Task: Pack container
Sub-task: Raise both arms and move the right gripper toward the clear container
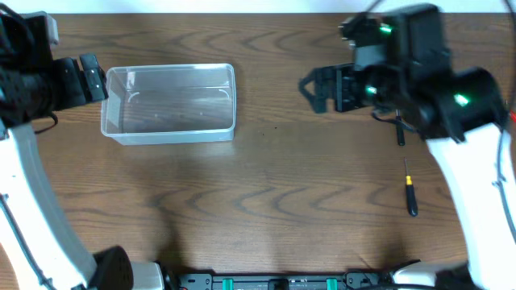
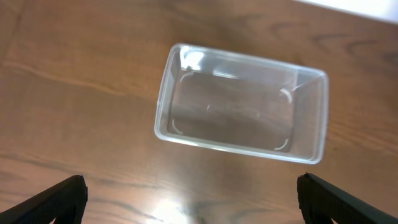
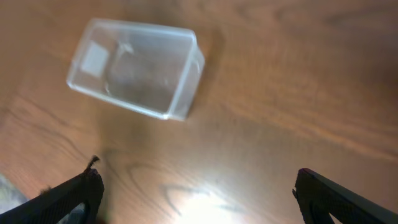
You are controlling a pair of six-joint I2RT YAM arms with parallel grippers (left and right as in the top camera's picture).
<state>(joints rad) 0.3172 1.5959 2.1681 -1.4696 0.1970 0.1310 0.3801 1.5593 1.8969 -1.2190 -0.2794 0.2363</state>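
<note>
Left tool [image 1: 94, 75], jaws wide, high above the table, short of the container [image 1: 169, 105]

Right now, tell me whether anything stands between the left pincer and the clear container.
Nothing visible does. The left pincer is open, and its wrist view shows only bare table between it and the container. The screwdriver lies well away, across the table.
</note>
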